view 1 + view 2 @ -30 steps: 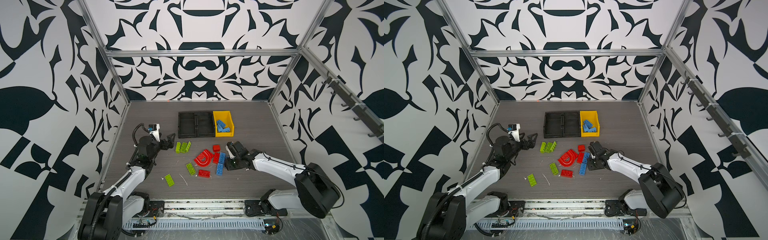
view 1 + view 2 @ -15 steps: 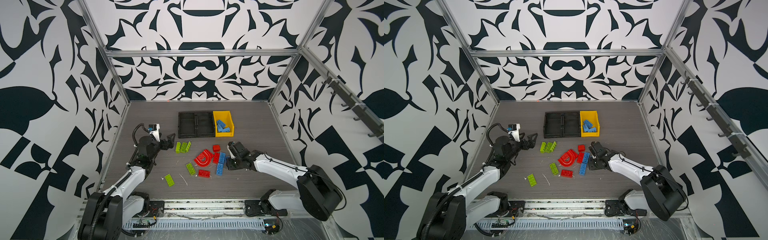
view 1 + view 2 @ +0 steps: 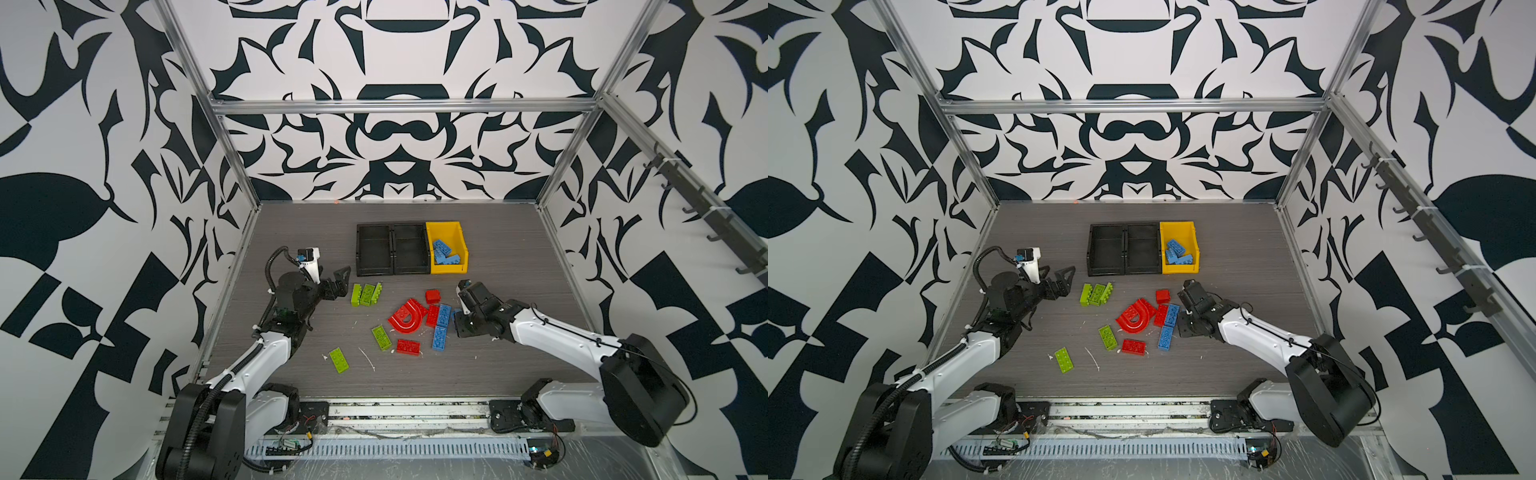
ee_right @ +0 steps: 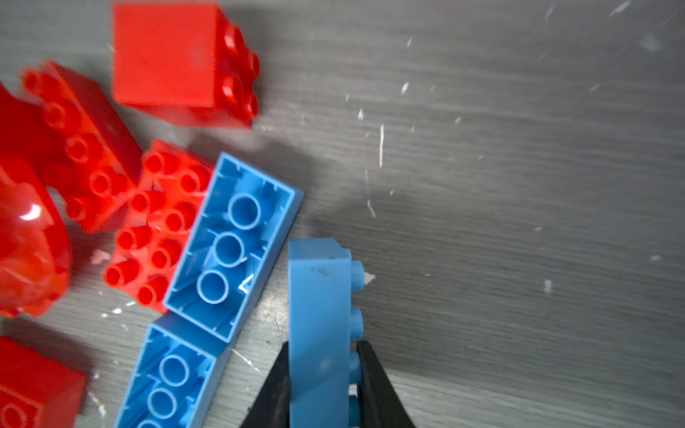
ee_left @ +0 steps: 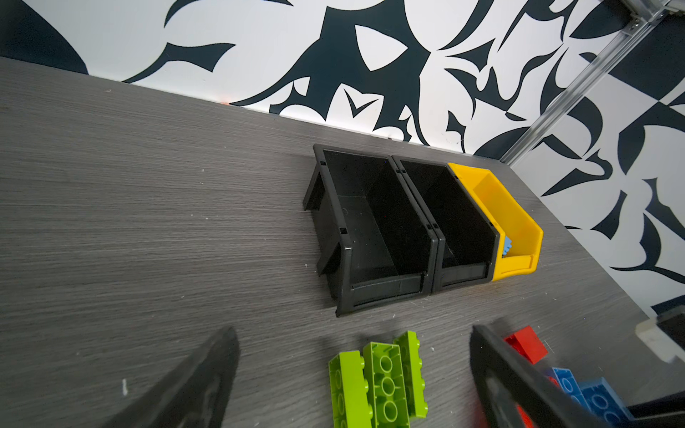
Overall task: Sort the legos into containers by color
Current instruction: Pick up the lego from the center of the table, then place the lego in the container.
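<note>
grey tabletop (image 4: 519, 185), blue brick (image 4: 318, 292) on edge in right hand (image 4: 322, 344)

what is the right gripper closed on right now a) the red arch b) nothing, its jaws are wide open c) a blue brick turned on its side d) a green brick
C: in the right wrist view the right gripper has its two black jaws pressed against opposite faces of a blue brick whose studs point sideways.
</note>
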Controlling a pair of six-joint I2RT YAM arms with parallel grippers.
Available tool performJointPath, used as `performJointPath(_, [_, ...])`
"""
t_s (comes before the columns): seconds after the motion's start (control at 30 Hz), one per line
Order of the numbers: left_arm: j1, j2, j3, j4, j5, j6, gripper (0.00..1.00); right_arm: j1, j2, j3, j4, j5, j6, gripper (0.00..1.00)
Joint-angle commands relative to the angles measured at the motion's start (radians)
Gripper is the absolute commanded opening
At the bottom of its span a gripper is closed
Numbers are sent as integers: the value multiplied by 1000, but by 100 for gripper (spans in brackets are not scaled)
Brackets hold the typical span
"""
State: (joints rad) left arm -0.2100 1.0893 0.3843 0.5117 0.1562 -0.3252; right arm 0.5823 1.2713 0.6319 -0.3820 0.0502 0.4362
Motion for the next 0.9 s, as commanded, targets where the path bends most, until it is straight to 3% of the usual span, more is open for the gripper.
performJointPath(0.0, [-2, -3, -23, 10, -9, -1, 99, -15, -37, 71, -2, 48, -33, 28])
performJointPath(0.27, [-2, -1, -24, 13, -9, -4, 99, -76, -7, 184, 44, 38, -113, 27])
performJointPath(0.43, [-2, 6, -25, 21, -6, -6, 99, -145, 58, 239, 179, 33, -141, 27])
performJointPath(0.6, [-2, -2, -27, 21, -4, -6, 99, -210, 190, 335, 261, -8, -163, 27])
performJointPath(0.87, [-2, -3, -33, 24, -11, -2, 100, -239, 371, 501, 233, 21, -238, 27])
